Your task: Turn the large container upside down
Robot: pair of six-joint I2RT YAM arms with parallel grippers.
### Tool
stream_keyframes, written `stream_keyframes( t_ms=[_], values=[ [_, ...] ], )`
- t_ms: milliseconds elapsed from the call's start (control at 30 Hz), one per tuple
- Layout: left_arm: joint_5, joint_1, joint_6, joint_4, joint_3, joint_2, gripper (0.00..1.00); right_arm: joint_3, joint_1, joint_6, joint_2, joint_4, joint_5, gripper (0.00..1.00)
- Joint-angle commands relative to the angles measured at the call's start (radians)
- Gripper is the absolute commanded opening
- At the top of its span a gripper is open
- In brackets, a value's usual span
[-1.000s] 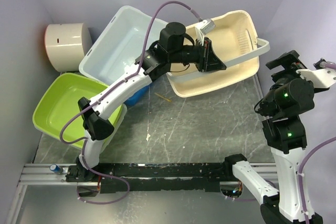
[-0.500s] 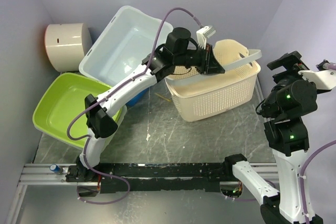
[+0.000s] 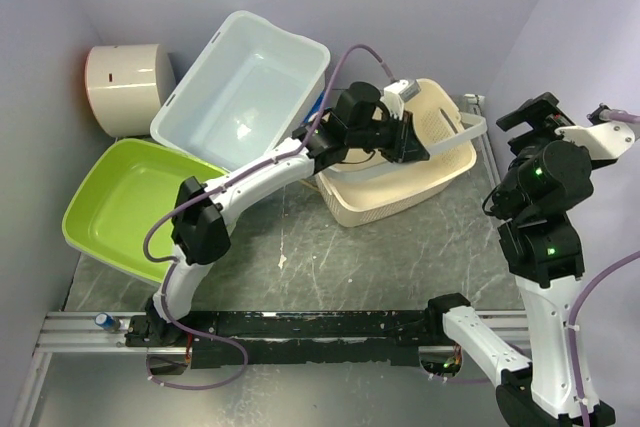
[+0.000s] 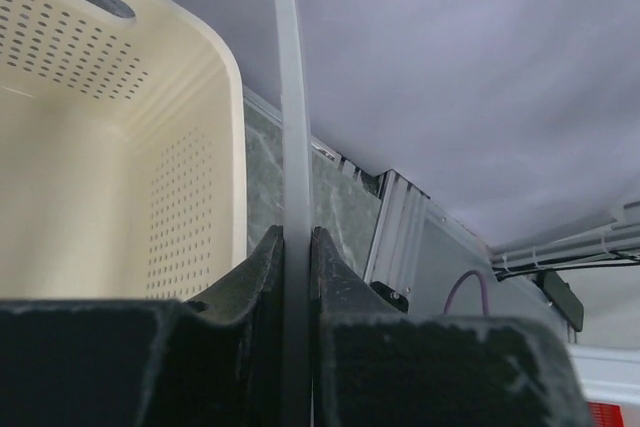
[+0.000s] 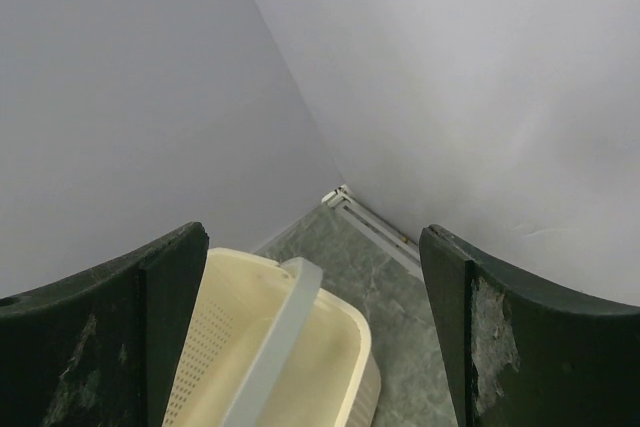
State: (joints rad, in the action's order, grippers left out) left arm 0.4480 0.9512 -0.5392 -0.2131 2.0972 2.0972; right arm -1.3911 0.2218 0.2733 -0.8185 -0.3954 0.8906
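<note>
The large white container sits open side up at the back left, tilted, with its near edge resting over the green tub. My left gripper is to its right, shut on the grey handle of the cream perforated basket. In the left wrist view the jaws pinch the handle strip, with the basket's inside at the left. My right gripper is raised at the right, open and empty. Its wrist view shows wide-apart jaws above the basket.
A lime green tub lies at the left. A white cylindrical object stands in the back left corner. A sliver of a blue tub shows between the container and the left arm. Walls close in on three sides. A metal rail runs along the front.
The basket, tilted a second ago, has come down and now stands upright on the table. My left gripper moved down with the handle. The large container has not moved.
</note>
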Motion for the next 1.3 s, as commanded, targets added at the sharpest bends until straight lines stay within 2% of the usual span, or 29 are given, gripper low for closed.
stream_keyframes(
  t_ms=[0, 33, 67, 200, 233, 267, 300, 433, 567, 700, 800, 867, 900, 1033, 1133, 1267],
  values=[
    [-0.018, 0.034, 0.046, 0.197, 0.016, 0.042, 0.07, 0.001, 0.002, 0.018, -0.004, -0.02, -0.025, 0.88],
    [-0.013, 0.037, 0.05, 0.168, 0.05, 0.067, 0.07, 0.001, 0.002, 0.016, -0.007, -0.023, -0.034, 0.88],
    [-0.008, 0.038, 0.054, 0.132, 0.092, 0.092, 0.13, 0.0, 0.001, 0.014, -0.009, -0.025, -0.041, 0.88],
    [-0.011, 0.04, 0.083, 0.039, 0.196, 0.133, 0.67, -0.008, 0.002, 0.009, -0.028, -0.043, -0.059, 0.88],
    [-0.021, 0.039, 0.093, 0.023, 0.205, 0.124, 0.77, -0.011, 0.002, 0.01, -0.034, -0.047, -0.059, 0.88],
    [-0.031, 0.039, 0.108, 0.004, 0.216, 0.115, 0.92, -0.014, 0.001, 0.01, -0.038, -0.05, -0.062, 0.88],
    [-0.043, 0.036, 0.123, -0.021, 0.234, 0.103, 0.99, -0.015, 0.001, 0.01, -0.045, -0.053, -0.067, 0.88],
    [-0.026, -0.007, 0.142, -0.102, 0.228, 0.016, 1.0, -0.017, 0.002, 0.017, -0.063, -0.072, -0.092, 0.88],
    [0.017, -0.126, 0.097, -0.109, 0.024, -0.133, 1.0, 0.028, 0.002, 0.071, -0.076, -0.09, -0.186, 0.88],
    [0.003, -0.211, 0.117, -0.218, -0.066, -0.216, 1.0, 0.094, 0.001, 0.103, -0.142, -0.103, -0.462, 0.88],
    [-0.066, -0.216, 0.167, -0.29, -0.139, -0.295, 1.0, 0.094, 0.003, 0.103, -0.265, -0.165, -0.716, 0.87],
    [-0.101, -0.216, 0.177, -0.312, -0.205, -0.351, 1.0, 0.086, 0.003, 0.098, -0.361, -0.204, -0.834, 0.85],
    [-0.126, -0.215, 0.177, -0.318, -0.246, -0.383, 1.0, 0.074, 0.003, 0.103, -0.403, -0.237, -0.846, 0.83],
    [-0.195, -0.216, 0.22, -0.311, -0.383, -0.465, 1.0, 0.061, 0.004, 0.193, -0.487, -0.347, -0.724, 0.83],
    [-0.163, -0.215, 0.217, -0.293, -0.4, -0.437, 0.99, 0.083, 0.003, 0.278, -0.484, -0.402, -0.569, 0.83],
    [-0.11, -0.214, 0.199, -0.236, -0.407, -0.37, 1.0, 0.07, 0.001, 0.387, -0.473, -0.507, -0.436, 0.84]
  ],
)
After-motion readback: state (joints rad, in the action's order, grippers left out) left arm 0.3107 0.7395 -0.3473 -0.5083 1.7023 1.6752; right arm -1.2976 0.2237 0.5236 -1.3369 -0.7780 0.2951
